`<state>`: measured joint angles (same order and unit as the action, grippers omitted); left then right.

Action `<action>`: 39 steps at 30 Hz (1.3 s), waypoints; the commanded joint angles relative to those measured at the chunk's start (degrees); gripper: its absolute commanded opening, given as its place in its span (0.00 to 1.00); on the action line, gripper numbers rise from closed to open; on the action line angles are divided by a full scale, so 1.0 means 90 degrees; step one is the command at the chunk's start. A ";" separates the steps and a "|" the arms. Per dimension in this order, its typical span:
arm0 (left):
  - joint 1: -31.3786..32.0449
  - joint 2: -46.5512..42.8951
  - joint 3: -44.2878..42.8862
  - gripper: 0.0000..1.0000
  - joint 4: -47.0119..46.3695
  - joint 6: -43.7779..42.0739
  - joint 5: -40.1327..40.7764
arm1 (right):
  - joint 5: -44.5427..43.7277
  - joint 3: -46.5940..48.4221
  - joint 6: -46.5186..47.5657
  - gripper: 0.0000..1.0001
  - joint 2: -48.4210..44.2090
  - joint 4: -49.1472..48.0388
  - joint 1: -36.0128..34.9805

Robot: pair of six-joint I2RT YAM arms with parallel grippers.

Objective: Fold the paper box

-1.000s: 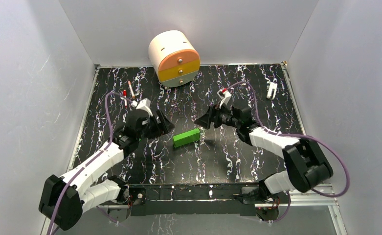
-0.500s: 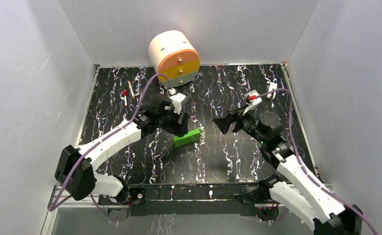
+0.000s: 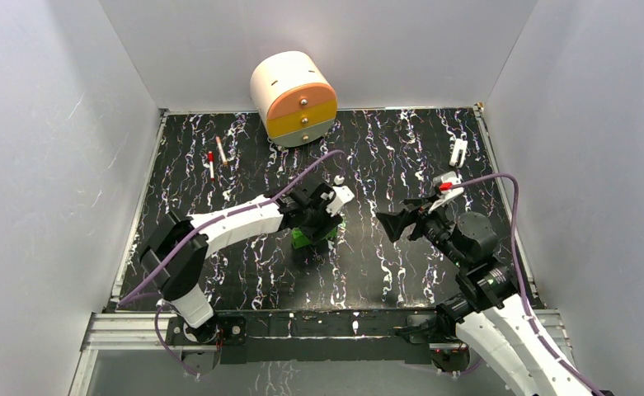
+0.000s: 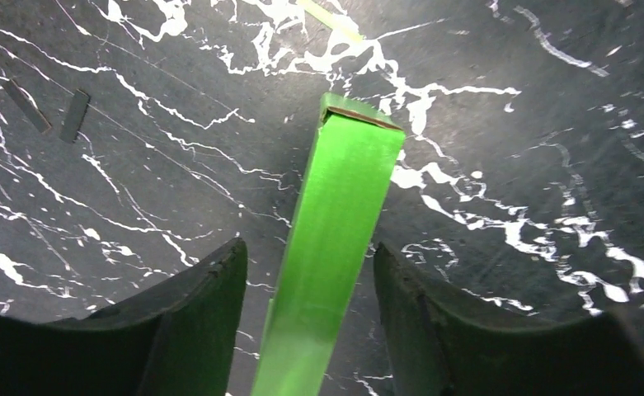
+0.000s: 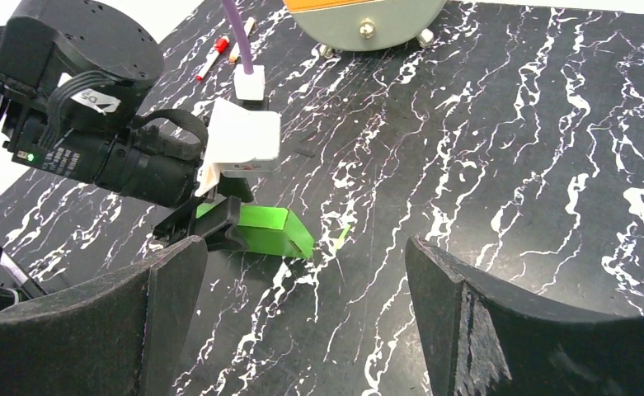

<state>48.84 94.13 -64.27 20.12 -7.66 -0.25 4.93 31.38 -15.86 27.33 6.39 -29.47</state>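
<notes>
Since a moment ago the left arm has shifted a little and come down lower over the paper box (image 4: pixel 335 239), and the right arm has pulled back toward its own side. The box has stayed in the same spot, in the middle of the table, a little to the left.

The left gripper (image 3: pixel 322 219) now sits over the box. Its jaws are apart, one on each side of the green card. A thin strip of dark table shows between one jaw and the box, so I think it is not squeezing yet. The right gripper (image 3: pixel 392 223) hangs just to the right of the box, pointing at it. Its jaws are spread wide and hold nothing.

The card already looks like a long, thin box and not a flat sheet, so I think most of the folding is done. The far end shows a brownish edge, and I cannot tell if that end is tucked shut. That may be the bit that is left.

The box is too thin to see inside. The round drawer unit (image 3: pixel 295 97) stands at the back, well away from the arms. Its orange and yellow drawers are pushed in, so nothing inside shows.
</notes>
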 commanded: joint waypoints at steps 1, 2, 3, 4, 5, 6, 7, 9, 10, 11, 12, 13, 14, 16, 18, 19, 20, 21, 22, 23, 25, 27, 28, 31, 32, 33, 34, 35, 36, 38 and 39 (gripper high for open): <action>0.0107 0.0069 -0.0388 0.48 0.0094 -0.0700 0.0552 | -0.0196 0.0112 0.0201 0.99 -0.0262 0.0151 0.0003; 0.0144 0.0129 -0.0408 0.41 0.0086 -0.0819 0.0572 | -0.0225 0.0122 0.0217 0.99 -0.0302 0.0201 0.0003; 0.0193 0.0172 -0.0442 0.36 0.0075 -0.0964 0.0635 | -0.0258 0.0131 0.0235 0.99 -0.0333 0.0238 0.0003; 0.0239 0.0204 -0.0473 0.30 0.0065 -0.1119 0.0713 | -0.0280 0.0141 0.0251 0.99 -0.0361 0.0282 0.0003; 0.0296 0.0242 -0.0514 0.24 0.0052 -0.1308 0.0804 | -0.0283 0.0147 0.0271 0.98 -0.0378 0.0323 0.0003; 0.0335 0.0269 -0.0527 0.18 0.0029 -0.1517 0.0871 | -0.0292 0.0164 0.0285 0.98 -0.0402 0.0362 0.0003; 0.0369 0.0287 -0.0529 0.15 -0.0060 -0.1768 0.0956 | -0.0302 0.0182 0.0290 0.98 -0.0425 0.0393 0.0003; 0.0419 0.0320 -0.0448 0.13 -0.0347 -0.2332 0.1192 | -0.0301 0.0223 0.0290 0.99 -0.0469 0.0435 0.0003; 0.0440 0.0324 -0.0336 0.13 -0.0609 -0.2662 0.1404 | -0.0303 0.0238 0.0289 0.98 -0.0486 0.0453 0.0003; 0.0463 0.0324 -0.0192 0.13 -0.0880 -0.2991 0.1640 | -0.0311 0.0250 0.0292 0.99 -0.0512 0.0473 0.0003; 0.0478 0.0331 -0.0048 0.13 -0.1197 -0.3388 0.1816 | -0.0321 0.0256 0.0295 0.99 -0.0533 0.0492 0.0003; 0.0490 0.0329 0.0150 0.13 -0.1550 -0.3785 0.1946 | -0.0347 0.0263 0.0292 0.99 -0.0552 0.0517 0.0008; 0.0500 0.0310 0.0374 0.13 -0.1918 -0.4295 0.2040 | -0.0359 0.0271 0.0292 0.99 -0.0574 0.0556 0.0004; 0.0504 0.0323 0.0884 0.13 -0.2762 -0.5017 0.2166 | -0.0369 0.0290 0.0298 0.99 -0.0601 0.0623 0.0003; 0.0516 0.0420 0.1267 0.15 -0.3317 -0.5465 0.2307 | -0.0413 0.0319 0.0304 0.99 -0.0645 0.0691 0.0004; 0.0540 0.0487 0.1412 0.16 -0.3424 -0.5510 0.2355 | -0.0439 0.0338 0.0307 0.99 -0.0666 0.0720 0.0003; 0.0574 0.0524 0.1506 0.18 -0.3516 -0.5494 0.2370 | -0.0477 0.0349 0.0315 0.98 -0.0691 0.0739 0.0003; 0.0635 0.0536 0.1630 0.20 -0.3594 -0.5488 0.2389 | -0.0500 0.0365 0.0324 0.99 -0.0722 0.0751 0.0003; 0.0703 0.0530 0.1781 0.21 -0.3760 -0.5528 0.2448 | -0.0507 0.0369 0.0331 0.99 -0.0743 0.0752 0.0003; 0.0795 0.0505 0.1923 0.25 -0.3928 -0.5580 0.2544 | -0.0508 0.0371 0.0335 0.99 -0.0756 0.0754 0.0003; 0.0954 0.0422 0.2079 0.35 -0.4011 -0.5541 0.2687 | -0.0509 0.0371 0.0339 0.99 -0.0764 0.0764 0.0003; 0.1045 0.0299 0.2146 0.40 -0.3848 -0.5392 0.2736 | -0.0509 0.0376 0.0336 0.99 -0.0731 0.0755 0.0003; 0.1070 0.0222 0.2180 0.43 -0.3812 -0.5322 0.2759 | -0.0509 0.0384 0.0332 0.99 -0.0708 0.0748 0.0003; 0.1222 -0.0031 0.2198 0.49 -0.3549 -0.5110 0.2916 | -0.0513 0.0424 0.0307 0.99 -0.0651 0.0757 0.0004; 0.1286 -0.0119 0.2148 0.51 -0.3340 -0.4965 0.2965 | -0.0641 0.0445 0.0314 0.98 -0.0645 0.0777 0.0003; 0.1355 -0.0209 0.2071 0.52 -0.3044 -0.4672 0.2983 | -0.0672 0.0476 0.0324 0.99 -0.0644 0.0804 0.0003; 0.1418 -0.0319 0.1991 0.55 -0.2765 -0.4422 0.2986 | -0.0674 0.0519 0.0342 0.99 -0.0653 0.0846 0.0003; 0.1486 -0.0446 0.1918 0.57 -0.2465 -0.4166 0.2967 | -0.0682 0.0570 0.0348 0.98 -0.0654 0.0899 0.0006; 0.1541 -0.0595 0.1850 0.61 -0.2178 -0.3903 0.2893 | -0.0713 0.0623 0.0363 0.98 -0.0654 0.0964 0.0004; 0.1582 -0.0938 0.1727 0.69 -0.1677 -0.3333 0.2702 | -0.0800 0.0702 0.0391 0.98 -0.0640 0.1104 0.0004; 0.1585 -0.1124 0.1621 0.73 -0.1408 -0.2984 0.2531 | -0.0832 0.0745 0.0403 0.99 -0.0630 0.1186 0.0004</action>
<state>62.13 91.88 -45.60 -3.55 -46.19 24.62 -0.40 34.00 -13.21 21.54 16.71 -29.47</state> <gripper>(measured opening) 0.673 0.984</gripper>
